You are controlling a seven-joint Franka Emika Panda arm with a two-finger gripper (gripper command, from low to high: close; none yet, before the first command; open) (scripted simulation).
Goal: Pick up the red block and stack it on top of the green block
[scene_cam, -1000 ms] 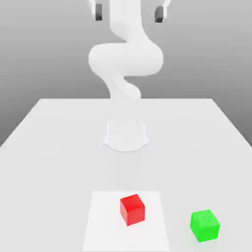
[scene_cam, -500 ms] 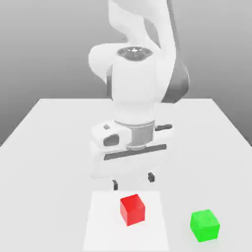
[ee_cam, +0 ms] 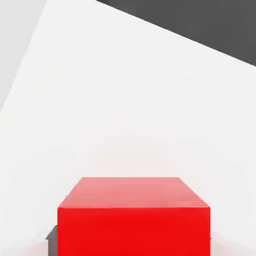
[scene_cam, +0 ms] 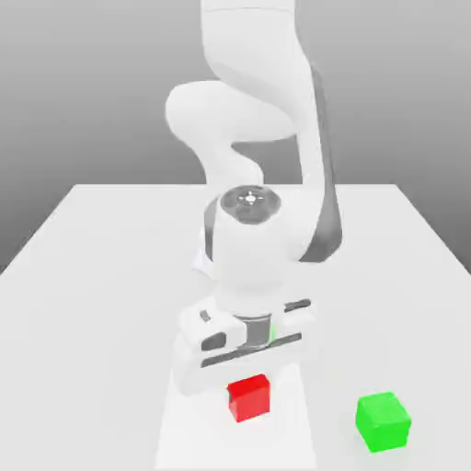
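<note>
I am watching the red block (ee_cam: pixel 133 220) sitting flat on the table (scene_cam: pixel 83 276), directly under my gripper (scene_cam: pixel 241 366); I cannot tell how its fingers are set. The green block (scene_cam: pixel 383 421) is waiting well apart, toward the exterior view's right. I am worrying an off-centre descent could nudge the red block askew.

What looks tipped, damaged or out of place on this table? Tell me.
Nothing stands out. The red block sits flat on the table under the gripper; the green block sits flat, apart from it.
</note>
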